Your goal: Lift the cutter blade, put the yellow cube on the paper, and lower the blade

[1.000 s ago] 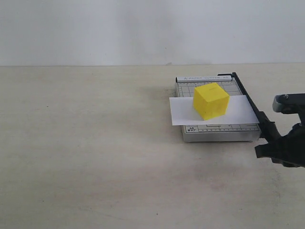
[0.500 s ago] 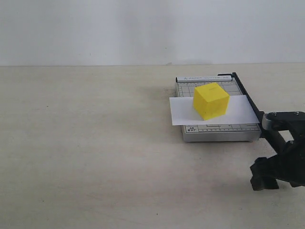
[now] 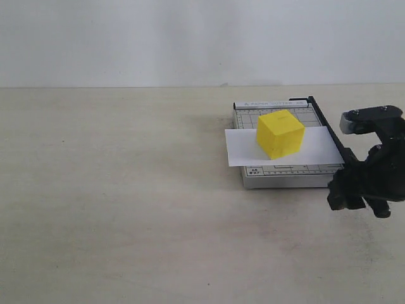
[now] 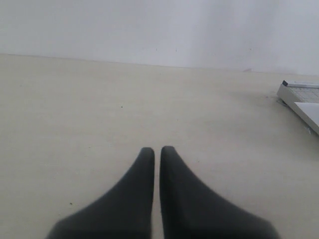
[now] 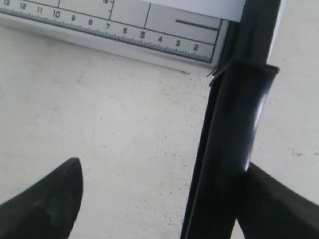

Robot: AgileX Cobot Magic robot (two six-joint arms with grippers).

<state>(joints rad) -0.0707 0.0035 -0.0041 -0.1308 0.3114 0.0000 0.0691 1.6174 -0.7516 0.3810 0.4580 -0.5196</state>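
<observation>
Resting on the paper, the yellow cube (image 3: pixel 280 133) was seen on the cutter with the blade lowered.
The cube was set at the middle of the white paper (image 3: pixel 243 149), which was laid across the grey gridded base (image 3: pixel 285 179) and overhung it on the left of the exterior view. The black blade (image 3: pixel 328 130) was laid down along the base's right edge, its thicker handle (image 5: pixel 244 124) reaching past the front corner. The right gripper (image 3: pixel 355 189) was placed about that handle with its jaws spread wide. The handle was found close against one finger (image 5: pixel 279 209), well apart from the other, and was not clamped. The left gripper (image 4: pixel 157 149) was held over the bare table (image 4: pixel 75 109), its jaws all but closed with only a thin slit between them and nothing gripped.
</observation>
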